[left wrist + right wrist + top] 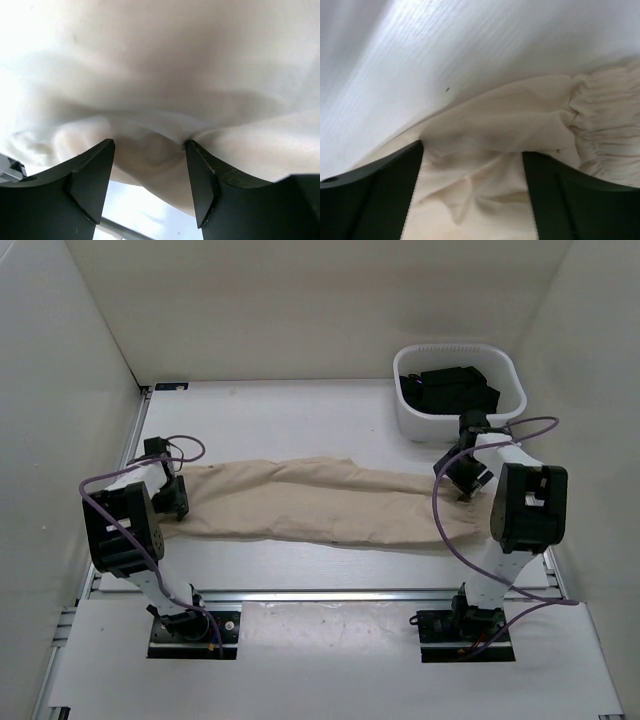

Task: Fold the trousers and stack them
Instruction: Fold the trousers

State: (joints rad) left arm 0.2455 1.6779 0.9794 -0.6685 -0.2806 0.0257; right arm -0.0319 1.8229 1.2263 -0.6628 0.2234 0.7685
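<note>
The beige trousers (310, 502) lie stretched out flat across the middle of the table, running left to right. My left gripper (178, 498) is down at their left end. In the left wrist view its jaws (150, 145) stand apart with a bunch of the cloth (160, 75) between the tips. My right gripper (465, 485) is down at their right end. In the right wrist view its jaws (472, 150) stand wide apart over rumpled cloth (490, 125), with a gathered elastic edge (605, 125) to the right.
A white plastic tub (510, 380) with dark items (450, 388) in it stands at the back right, just behind the right arm. White walls enclose the table on the left, back and right. A metal rail (330, 595) runs along the near edge.
</note>
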